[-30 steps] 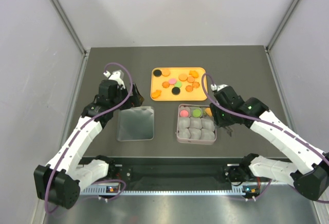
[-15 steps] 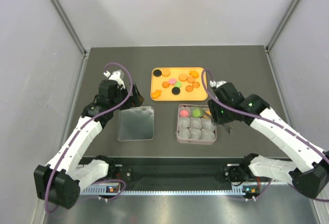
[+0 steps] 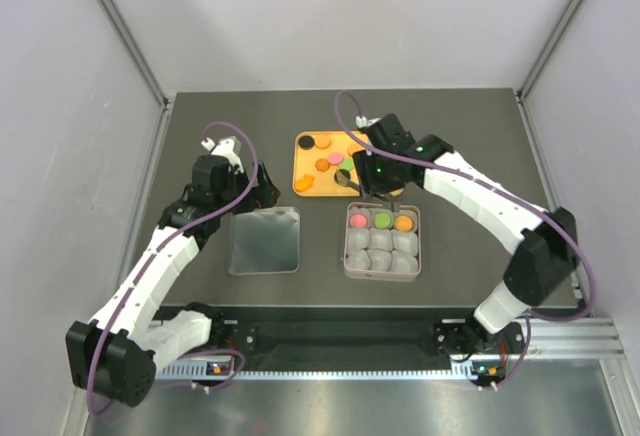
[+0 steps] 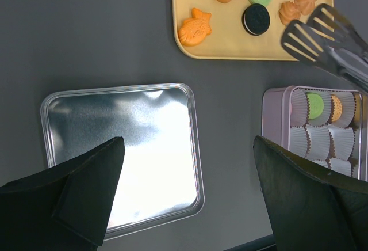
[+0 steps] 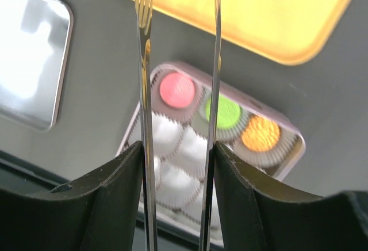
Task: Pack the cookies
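Several cookies (image 3: 325, 163) lie on the orange tray (image 3: 305, 188), among them a black one (image 4: 256, 18) and a fish-shaped orange one (image 4: 195, 26). The square tin (image 3: 382, 241) holds a pink cookie (image 5: 176, 90), a green one (image 5: 226, 111) and an orange one (image 5: 260, 133) in its far row of paper cups. My right gripper (image 5: 178, 147) is shut on metal tongs (image 5: 144, 61), whose tips (image 4: 322, 32) hover empty at the tray's near edge. My left gripper (image 4: 187, 141) hangs open above the silver lid (image 4: 115, 141).
The lid (image 3: 264, 240) lies flat left of the tin. The tray sits behind both, mid-table. The right arm (image 3: 470, 191) arches over the table right of the tin. Grey walls close in the table on three sides.
The right gripper with its tongs has swung up and left from the tin's right side to the tray. An orange cookie now rests in the tin's far right cup. The left arm is still.
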Tool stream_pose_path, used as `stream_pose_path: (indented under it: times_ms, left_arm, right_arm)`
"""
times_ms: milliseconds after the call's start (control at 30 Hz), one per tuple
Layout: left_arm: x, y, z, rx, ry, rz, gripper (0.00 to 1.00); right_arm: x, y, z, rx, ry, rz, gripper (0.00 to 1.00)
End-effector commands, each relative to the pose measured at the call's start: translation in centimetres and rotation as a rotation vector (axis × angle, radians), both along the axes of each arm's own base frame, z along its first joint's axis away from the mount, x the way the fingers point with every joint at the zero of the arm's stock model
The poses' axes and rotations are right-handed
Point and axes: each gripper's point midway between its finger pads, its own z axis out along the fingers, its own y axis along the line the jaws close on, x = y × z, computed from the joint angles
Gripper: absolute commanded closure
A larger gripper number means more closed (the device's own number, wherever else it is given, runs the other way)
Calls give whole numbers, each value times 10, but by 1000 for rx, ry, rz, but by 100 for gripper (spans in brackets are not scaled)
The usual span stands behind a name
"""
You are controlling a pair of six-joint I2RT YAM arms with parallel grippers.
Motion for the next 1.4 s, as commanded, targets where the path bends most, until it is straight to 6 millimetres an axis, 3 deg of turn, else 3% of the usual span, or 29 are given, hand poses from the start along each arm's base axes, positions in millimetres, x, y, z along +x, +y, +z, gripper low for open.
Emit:
stream_pose_path:
  times_ms: [0,267,833,1033,1167,1367]
  left_arm:
    - [4,1,11,-3,-45,2,2]
    - [5,2,11,-2,-45,6,2]
    - [4,2,12,-3,-48,6,2]
    - [4,1,11,-5,-44,1,2]
    - [4,1,11,-4,-45,3,2]
    - [4,1,11,-3,-45,4,2]
  right_arm:
    - [32,29,20,82,-78,13,50]
    - [50,36,-18,7,-38,-15,50]
    - [64,39,-44,-40,-16,-37,48]
    - [63,37,-48,-42,-3,-40,48]
    - [64,36,-48,-36,0,-44,59]
    - [66,32,-34,1,-11,-45,64]
